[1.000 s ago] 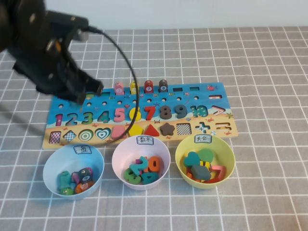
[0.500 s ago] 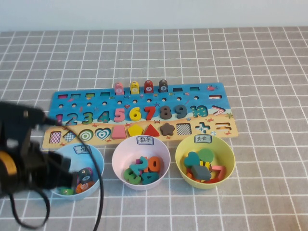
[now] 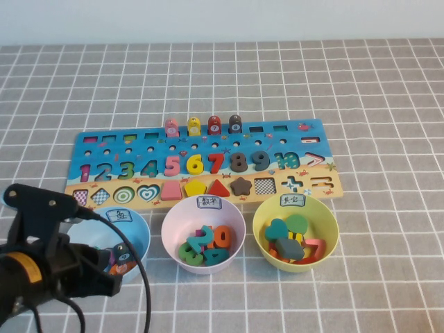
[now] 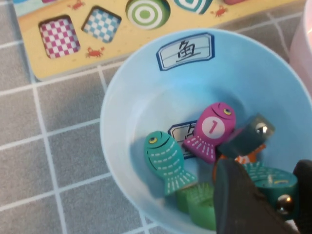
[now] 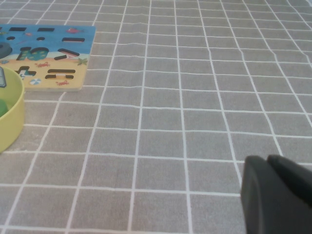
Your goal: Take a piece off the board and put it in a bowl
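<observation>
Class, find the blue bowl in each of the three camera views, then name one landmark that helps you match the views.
High view: the blue bowl sits near left, partly behind the left gripper.
Left wrist view: the bowl fills the frame, fish pieces inside.
Right wrist view: not visible; the right gripper is over bare table.
Shared landmark: the puzzle board, also and.

The board (image 3: 201, 166) carries a row of coloured number pieces reading 1 to 10 (image 3: 191, 164); right of the 10 sits a ">" sign (image 3: 314, 159). Below that, at the board's right end, are a "+" (image 3: 294, 184) and an "=" (image 3: 321, 184). The blue bowl (image 4: 122, 102) nearest the board's checkered pieces bears a label (image 4: 185, 50) with the character 鱼. Inside it a pink fish (image 4: 211, 131) shows the number 1. Labels on the pink bowl (image 3: 209, 202) and yellow bowl (image 3: 293, 200) are too small to read. The left gripper (image 4: 258, 195) hangs over the blue bowl; the right gripper (image 5: 273, 192) is over bare cloth beyond the board's right end.
</observation>
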You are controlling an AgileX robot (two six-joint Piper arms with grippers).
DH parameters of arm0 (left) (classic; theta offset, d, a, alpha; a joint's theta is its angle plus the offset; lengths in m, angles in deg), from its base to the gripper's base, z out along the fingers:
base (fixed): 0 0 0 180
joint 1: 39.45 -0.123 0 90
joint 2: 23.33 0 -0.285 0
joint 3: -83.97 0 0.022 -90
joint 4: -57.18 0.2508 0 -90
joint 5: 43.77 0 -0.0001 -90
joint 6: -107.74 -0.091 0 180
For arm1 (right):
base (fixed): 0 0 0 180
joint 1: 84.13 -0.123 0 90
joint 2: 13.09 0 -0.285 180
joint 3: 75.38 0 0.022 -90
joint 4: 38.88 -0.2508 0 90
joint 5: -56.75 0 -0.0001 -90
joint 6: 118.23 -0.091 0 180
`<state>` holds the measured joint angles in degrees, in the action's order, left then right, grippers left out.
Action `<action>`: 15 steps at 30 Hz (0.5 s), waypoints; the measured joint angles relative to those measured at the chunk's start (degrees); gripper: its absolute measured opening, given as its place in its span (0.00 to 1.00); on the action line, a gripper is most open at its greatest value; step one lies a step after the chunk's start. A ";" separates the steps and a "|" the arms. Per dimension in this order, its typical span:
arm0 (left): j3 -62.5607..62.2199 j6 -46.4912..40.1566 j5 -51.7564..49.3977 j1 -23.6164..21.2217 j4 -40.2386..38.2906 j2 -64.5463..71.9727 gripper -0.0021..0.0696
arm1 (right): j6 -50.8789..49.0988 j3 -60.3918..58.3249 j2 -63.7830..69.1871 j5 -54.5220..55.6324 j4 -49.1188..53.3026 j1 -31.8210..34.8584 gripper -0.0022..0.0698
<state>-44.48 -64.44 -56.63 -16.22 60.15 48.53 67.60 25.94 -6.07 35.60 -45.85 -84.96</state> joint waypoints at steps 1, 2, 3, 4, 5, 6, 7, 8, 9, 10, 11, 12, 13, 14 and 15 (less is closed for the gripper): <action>0.00 0.00 0.71 0.00 0.00 1.20 0.30 | 0.00 0.00 0.00 0.00 0.00 0.00 0.01; 0.00 0.00 1.64 0.00 0.00 2.35 0.30 | 0.00 0.00 0.00 0.00 0.00 0.00 0.01; 0.00 0.00 2.55 0.00 0.08 3.21 0.30 | 0.00 0.00 0.00 0.00 0.00 0.00 0.01; 0.00 0.00 3.34 0.00 0.08 4.04 0.30 | 0.00 0.00 0.00 0.00 0.00 0.00 0.01; 0.00 0.00 3.98 0.00 0.08 4.98 0.30 | 0.00 0.00 0.00 0.00 0.00 0.00 0.01; 0.00 0.00 4.47 0.00 0.08 5.83 0.30 | 0.00 0.00 0.00 0.00 0.00 0.00 0.01; 0.00 0.00 4.62 0.00 0.08 6.63 0.30 | 0.00 0.00 0.00 0.00 0.00 0.00 0.01; 0.00 0.00 4.89 0.00 0.08 7.37 0.30 | 0.00 0.00 0.00 0.00 0.00 0.00 0.01; 0.00 0.00 5.12 0.00 0.08 7.99 0.30 | 0.00 0.00 0.00 0.00 0.00 0.00 0.01; 0.00 0.00 5.11 0.00 0.08 8.51 0.30 | 0.00 0.00 0.00 0.00 0.00 0.00 0.01; 0.00 0.00 5.25 0.00 0.08 8.82 0.30 | 0.00 0.00 0.00 0.00 0.00 0.00 0.01; 0.00 0.00 5.48 0.00 0.08 9.10 0.30 | 0.00 0.00 0.00 0.00 0.00 0.00 0.01; 0.00 0.00 5.59 0.00 0.08 9.24 0.30 | 0.00 0.00 0.00 0.00 0.00 0.00 0.01; 0.00 0.00 5.97 0.00 0.08 9.37 0.30 | 0.00 0.00 0.00 0.00 0.00 0.00 0.01; 0.00 0.00 6.33 0.00 0.08 9.45 0.30 | 0.00 0.00 0.00 0.00 0.00 0.00 0.01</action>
<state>-44.48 -64.44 -50.31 -16.22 60.23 57.98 67.60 25.94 -6.07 35.60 -45.85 -84.96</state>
